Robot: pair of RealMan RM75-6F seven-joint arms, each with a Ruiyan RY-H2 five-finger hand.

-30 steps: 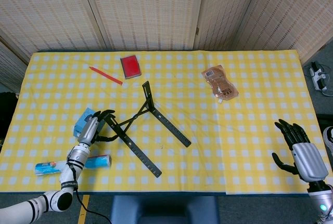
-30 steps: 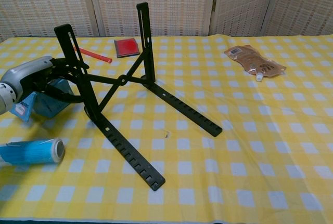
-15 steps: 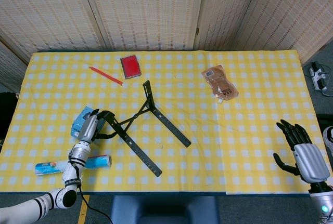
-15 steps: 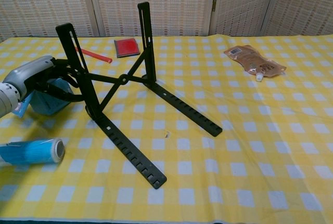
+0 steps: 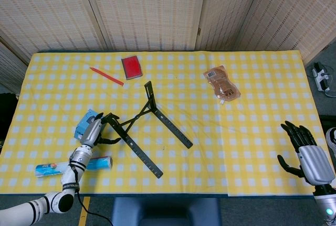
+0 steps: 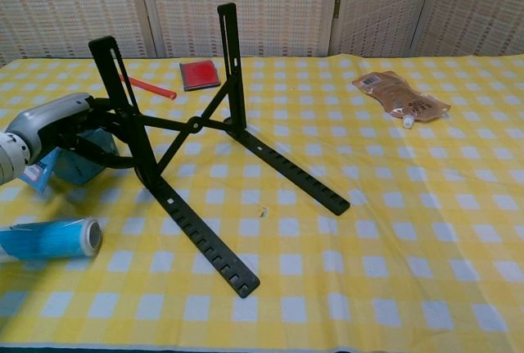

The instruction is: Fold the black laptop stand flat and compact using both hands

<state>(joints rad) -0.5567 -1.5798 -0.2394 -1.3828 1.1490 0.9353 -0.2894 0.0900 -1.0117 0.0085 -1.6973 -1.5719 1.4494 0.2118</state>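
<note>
Left hand (image 5: 93, 132) fingers curled forward; right hand (image 5: 308, 152) spread, idle.

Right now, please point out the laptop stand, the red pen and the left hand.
laptop stand (image 6: 199, 125): chest view, crossbar hinge.
red pen (image 5: 106, 76): head view, mid-barrel.
left hand (image 6: 51, 123): chest view, silver back.

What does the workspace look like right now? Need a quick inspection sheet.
Surface: table under a yellow checked cloth.
Job's things: black laptop stand unfolded, both uprights raised.
Clutter: red pen, red case, brown pouch, blue packet, blue tube.
Hands: left hand has its fingers at the stand's left upright; right hand open at the table's right edge, holding nothing.
Cables: plug and cord on the floor, right.
Surroundings: woven screens behind.
</note>
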